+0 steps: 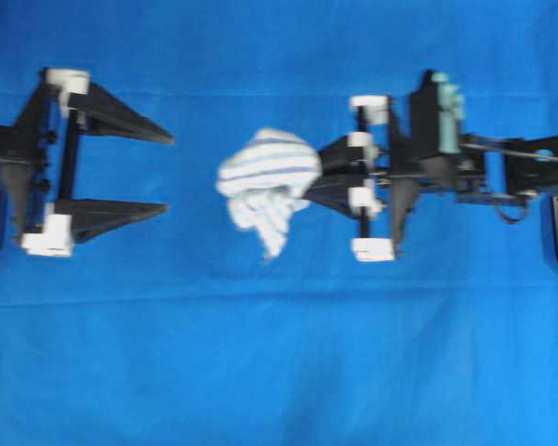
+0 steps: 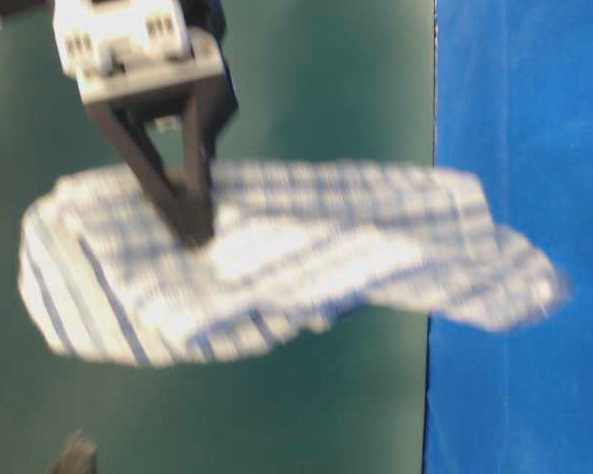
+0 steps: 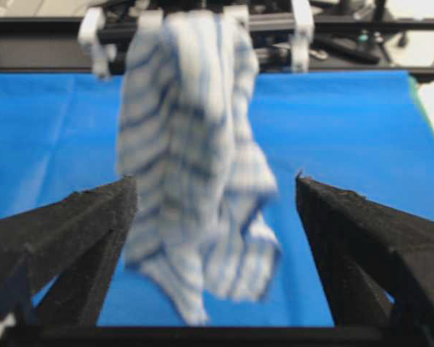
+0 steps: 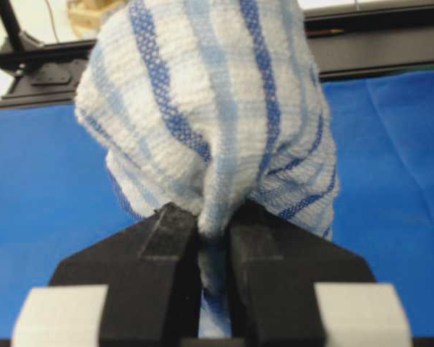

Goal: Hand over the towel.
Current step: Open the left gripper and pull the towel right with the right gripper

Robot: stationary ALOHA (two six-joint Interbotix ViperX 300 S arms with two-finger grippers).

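Between the two grippers, clear of the blue tablecloth (image 1: 279, 372), hangs the towel (image 1: 268, 181), pinched by its upper bunch in the right gripper (image 1: 318, 172). You see that pincer clenched on it: in the right wrist view the two black fingers (image 4: 170, 238) are pressed together with a fold of striped cloth squeezed through the slot between them, and the rest of the fabric balloons out just beyond the tips.

Judge it as light, soft and limp. It holds no shape of its own; it drapes and trails a loose tail downward, and the blur in several views suggests it may be swinging. It will not slip easily, since the terry weave is coarse, but a thin single layer could pull free. So take it where it is thick: the gathered mass just below and in front of the right fingertips, not the dangling corner.

The left gripper (image 1: 163, 175) stands released, its jaws spread wide, facing the cloth from the opposite side and near it, not touching. In the left wrist view the towel hangs between the two open fingers (image 3: 87, 217) but farther out, so you would need to advance before closing around the bunch.
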